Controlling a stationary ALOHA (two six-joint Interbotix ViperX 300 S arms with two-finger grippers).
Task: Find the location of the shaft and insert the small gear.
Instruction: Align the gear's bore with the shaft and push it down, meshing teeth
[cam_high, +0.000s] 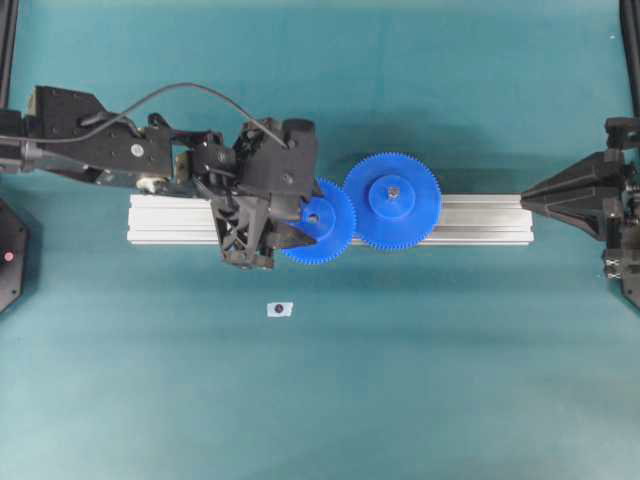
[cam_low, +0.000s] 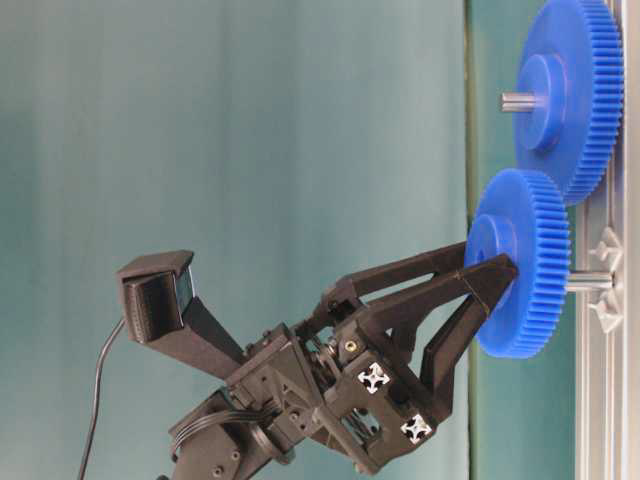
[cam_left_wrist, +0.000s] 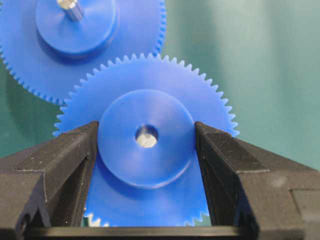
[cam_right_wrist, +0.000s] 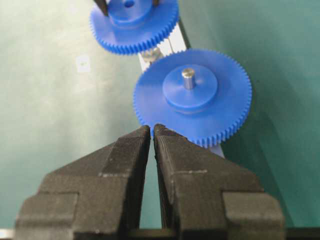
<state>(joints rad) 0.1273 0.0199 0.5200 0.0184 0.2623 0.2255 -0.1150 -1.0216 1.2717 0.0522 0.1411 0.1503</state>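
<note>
While the left gripper (cam_left_wrist: 146, 150) pinched the raised hub of the small gear (cam_left_wrist: 146, 100), metal of the shaft (cam_left_wrist: 146, 137) showed in its bore, between the fingers. Item: rigid, light, probably slick plastic; best held by the hub, clear of teeth. Beyond the fingertips, the larger gear (cam_high: 392, 200) touching. Beneath: aluminium rail (cam_high: 480, 220) on teal table (cam_high: 450, 380). Right gripper (cam_right_wrist: 152, 131) pressed together, well apart.

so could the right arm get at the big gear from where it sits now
Probably yes. The right gripper is shut and holding nothing, and it points at the large gear, with only bare rail between them. The left gripper is busy further off, clamped on the small gear's hub.
</note>
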